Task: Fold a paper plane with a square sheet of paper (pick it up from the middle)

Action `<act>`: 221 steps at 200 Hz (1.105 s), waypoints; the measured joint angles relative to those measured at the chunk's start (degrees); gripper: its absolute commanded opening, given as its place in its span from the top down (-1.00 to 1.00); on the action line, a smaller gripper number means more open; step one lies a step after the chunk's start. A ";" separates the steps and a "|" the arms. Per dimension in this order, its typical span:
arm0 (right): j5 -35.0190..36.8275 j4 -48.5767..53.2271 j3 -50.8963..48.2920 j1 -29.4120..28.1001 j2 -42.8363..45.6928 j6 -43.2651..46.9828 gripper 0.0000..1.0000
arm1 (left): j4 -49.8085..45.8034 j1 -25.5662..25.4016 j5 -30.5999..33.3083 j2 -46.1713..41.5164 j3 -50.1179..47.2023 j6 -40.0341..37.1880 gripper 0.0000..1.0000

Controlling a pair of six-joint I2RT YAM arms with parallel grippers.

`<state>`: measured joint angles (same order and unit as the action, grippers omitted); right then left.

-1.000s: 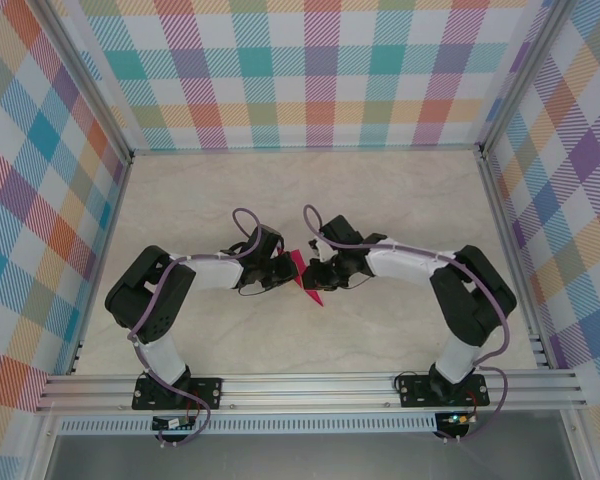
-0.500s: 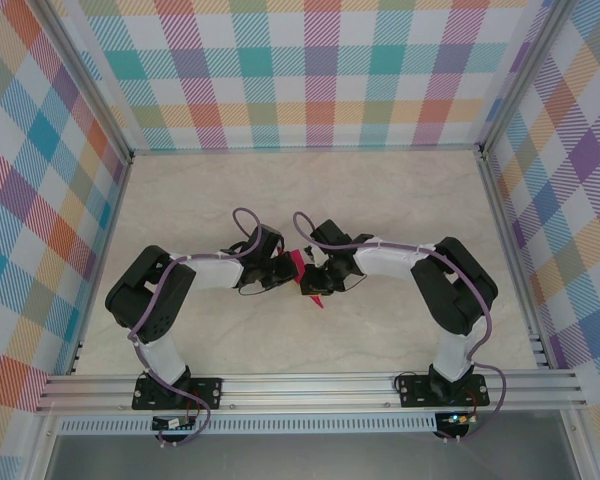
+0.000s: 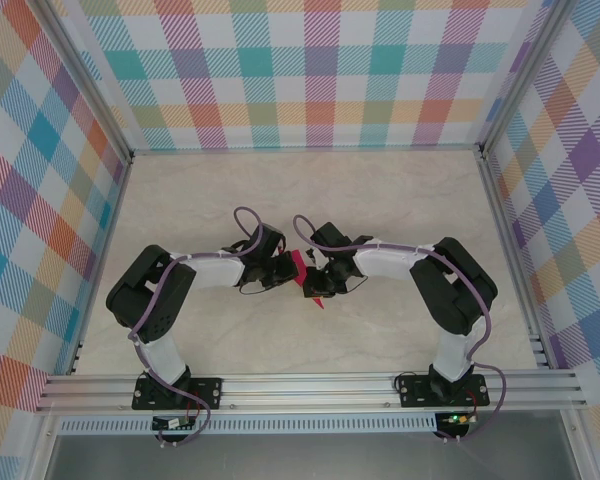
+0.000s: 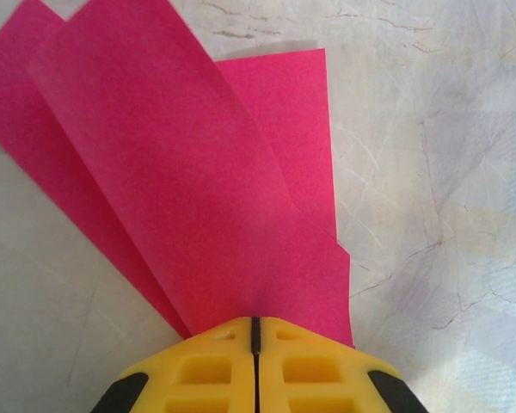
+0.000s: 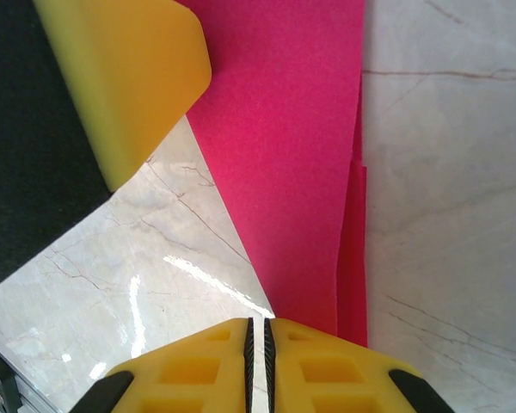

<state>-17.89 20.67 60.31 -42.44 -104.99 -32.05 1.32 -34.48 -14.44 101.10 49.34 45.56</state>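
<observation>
Judging the next fold comes down to how the square sheet of paper (image 3: 299,263) lies between the two arms. Already creased into a narrow magenta strip of several layers, it sits on the table (image 3: 380,200) at mid-table. Its long axis runs from the far side toward the near edge, and its pointed end slants a little toward the robot's right. The left gripper (image 3: 287,269) reaches it from the left, the right gripper (image 3: 313,284) from the right, and they meet almost nose to nose across it, so neither arm is the nearer. In the left wrist view the left gripper (image 4: 254,337) has its jaws pressed together on the paper's near end. The layers of the sheet (image 4: 198,172) fan away up and to the left from those jaws, so the strip's length lies aslant to the fingers' own line. In the right wrist view the right gripper (image 5: 258,335) also has its jaws nearly closed, with a thin slit between them. The sheet (image 5: 284,129) runs ahead and slightly to the right of that slit, its lower edge meeting one finger (whether it is nipped or merely pressed there I cannot tell). Any crease would, I judge, have to follow that shared long axis, with one arm anchoring while the other works.
</observation>
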 measured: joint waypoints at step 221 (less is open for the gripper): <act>-3.13 1.42 -2.91 0.28 3.41 4.74 0.72 | -7.45 -0.37 1.90 1.66 4.85 -0.52 0.89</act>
<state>-21.02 22.09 57.41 -42.15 -101.58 -27.31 -6.13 -34.85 -12.53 102.76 54.19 45.04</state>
